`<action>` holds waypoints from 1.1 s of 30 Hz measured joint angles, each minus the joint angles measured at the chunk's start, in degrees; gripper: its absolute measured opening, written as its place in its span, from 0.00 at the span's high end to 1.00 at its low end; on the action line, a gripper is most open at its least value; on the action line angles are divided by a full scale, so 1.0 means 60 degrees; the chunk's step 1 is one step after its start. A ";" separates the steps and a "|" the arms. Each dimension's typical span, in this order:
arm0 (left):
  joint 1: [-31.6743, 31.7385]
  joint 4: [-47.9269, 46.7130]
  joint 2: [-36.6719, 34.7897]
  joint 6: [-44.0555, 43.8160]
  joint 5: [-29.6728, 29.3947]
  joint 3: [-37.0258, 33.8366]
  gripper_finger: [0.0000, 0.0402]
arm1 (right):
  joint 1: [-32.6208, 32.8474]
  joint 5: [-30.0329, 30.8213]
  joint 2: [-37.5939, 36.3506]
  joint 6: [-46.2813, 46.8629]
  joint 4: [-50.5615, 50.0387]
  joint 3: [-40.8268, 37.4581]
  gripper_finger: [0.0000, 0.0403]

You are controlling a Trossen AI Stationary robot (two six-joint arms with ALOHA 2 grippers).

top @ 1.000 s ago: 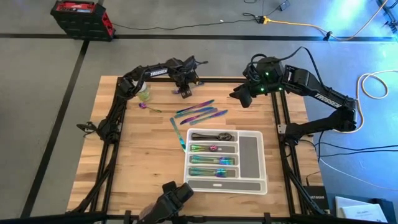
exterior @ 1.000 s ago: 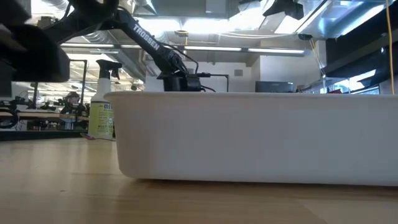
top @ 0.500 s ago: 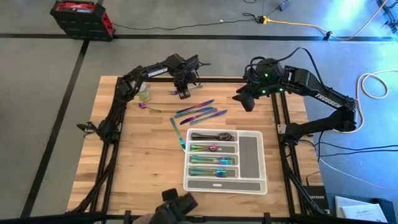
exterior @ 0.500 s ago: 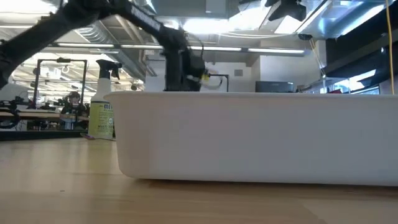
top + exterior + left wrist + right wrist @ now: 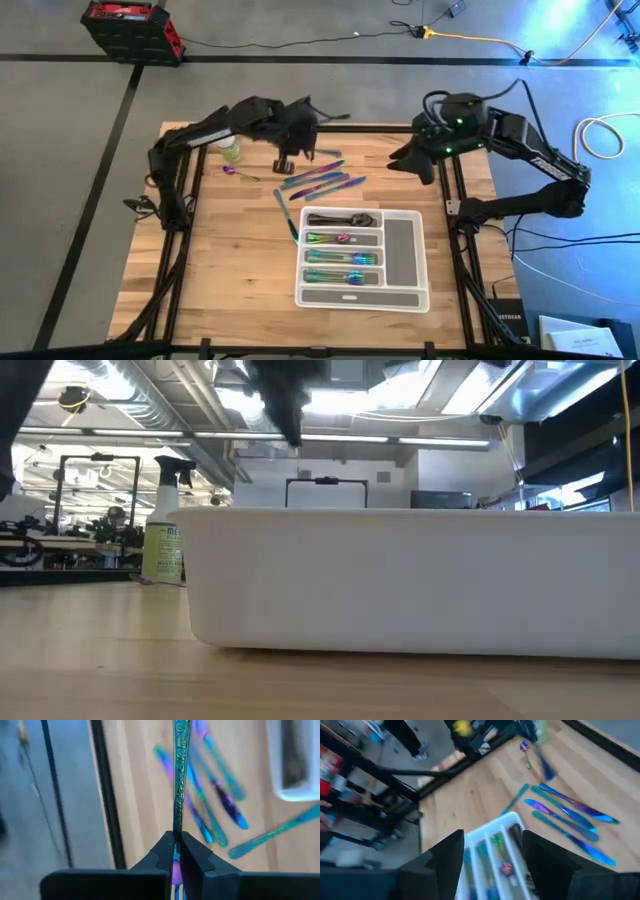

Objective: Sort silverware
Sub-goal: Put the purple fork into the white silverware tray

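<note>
Between left pincer (image 5: pixel 176 851) tips: slim iridescent utensil handle (image 5: pixel 180 775), blue-green, embossed.

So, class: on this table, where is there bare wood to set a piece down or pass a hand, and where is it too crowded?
Free: the wide wood left of the tray, and the strip in front of it. Also bare wood right of the loose silverware. Crowded: the stretch from the spray bottle to the tray, where the left end effector holds a piece of cutlery.
</note>
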 joint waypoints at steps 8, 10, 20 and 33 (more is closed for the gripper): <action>-0.1892 0.1229 -0.0300 0.1459 -0.1438 0.0004 1.00 | 0.0651 -0.0069 0.0076 0.1957 0.0602 -0.0024 0.54; -0.2223 0.1924 -0.0252 0.1641 -0.1714 0.0008 1.00 | 0.0923 0.0102 0.0326 0.2299 0.0563 -0.0145 0.54; -0.2881 0.3107 -0.0120 0.2309 -0.2702 -0.0015 1.00 | 0.1593 0.0562 0.1589 0.2658 0.0930 -0.0426 0.54; -0.3153 0.2946 -0.0093 0.2985 -0.2714 -0.0065 1.00 | 0.1633 0.1025 0.2626 0.3069 0.1570 -0.0431 0.54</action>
